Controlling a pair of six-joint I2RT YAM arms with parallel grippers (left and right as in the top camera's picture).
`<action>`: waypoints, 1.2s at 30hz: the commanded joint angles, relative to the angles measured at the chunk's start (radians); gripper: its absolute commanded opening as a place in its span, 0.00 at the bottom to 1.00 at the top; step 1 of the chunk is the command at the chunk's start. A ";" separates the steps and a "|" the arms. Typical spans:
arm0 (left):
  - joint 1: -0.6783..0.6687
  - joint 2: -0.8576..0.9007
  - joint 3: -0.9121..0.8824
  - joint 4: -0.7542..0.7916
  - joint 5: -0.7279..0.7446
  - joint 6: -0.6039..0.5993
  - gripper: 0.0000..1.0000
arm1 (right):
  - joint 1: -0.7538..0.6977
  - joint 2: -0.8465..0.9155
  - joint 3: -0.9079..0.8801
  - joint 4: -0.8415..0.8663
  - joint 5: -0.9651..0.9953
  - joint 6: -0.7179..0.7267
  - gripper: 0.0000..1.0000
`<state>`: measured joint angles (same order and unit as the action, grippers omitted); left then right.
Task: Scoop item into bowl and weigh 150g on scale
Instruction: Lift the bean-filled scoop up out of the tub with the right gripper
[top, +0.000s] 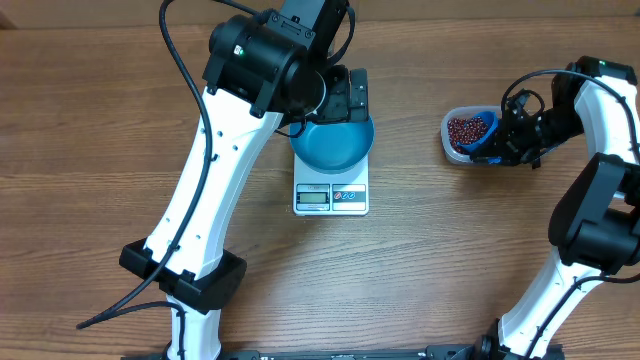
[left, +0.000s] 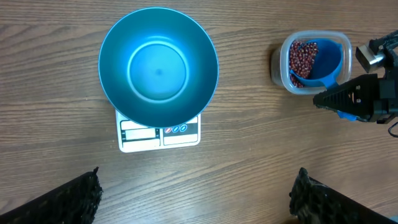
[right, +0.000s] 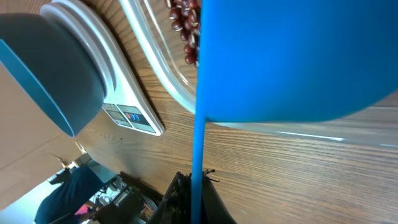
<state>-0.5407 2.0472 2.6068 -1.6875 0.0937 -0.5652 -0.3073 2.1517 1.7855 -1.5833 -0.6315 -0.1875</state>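
Our left jaws gape above the bowl (left: 158, 68) on the scale (left: 158, 135); our right jaws clamp the scoop (left: 324, 62) among beans (left: 301, 59).

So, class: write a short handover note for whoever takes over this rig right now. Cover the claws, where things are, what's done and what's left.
Left claw: open, holding nothing, above the bowl.
Right claw: shut on the scoop, which sits in the tub among the beans.
Done: the bowl is on the scale, but it is empty.
Left: scoop beans into the bowl up to the target weight.
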 joint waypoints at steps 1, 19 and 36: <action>0.004 0.000 0.021 -0.002 0.012 0.027 1.00 | -0.003 0.005 -0.006 -0.002 -0.056 -0.050 0.04; 0.004 0.000 0.021 -0.002 0.031 0.027 0.99 | -0.039 0.005 -0.006 -0.010 -0.074 -0.066 0.04; 0.004 0.000 0.021 -0.002 0.030 0.027 1.00 | -0.122 0.005 -0.006 -0.101 -0.239 -0.266 0.04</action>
<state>-0.5407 2.0472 2.6068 -1.6875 0.1162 -0.5652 -0.4236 2.1517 1.7836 -1.6791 -0.8047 -0.3798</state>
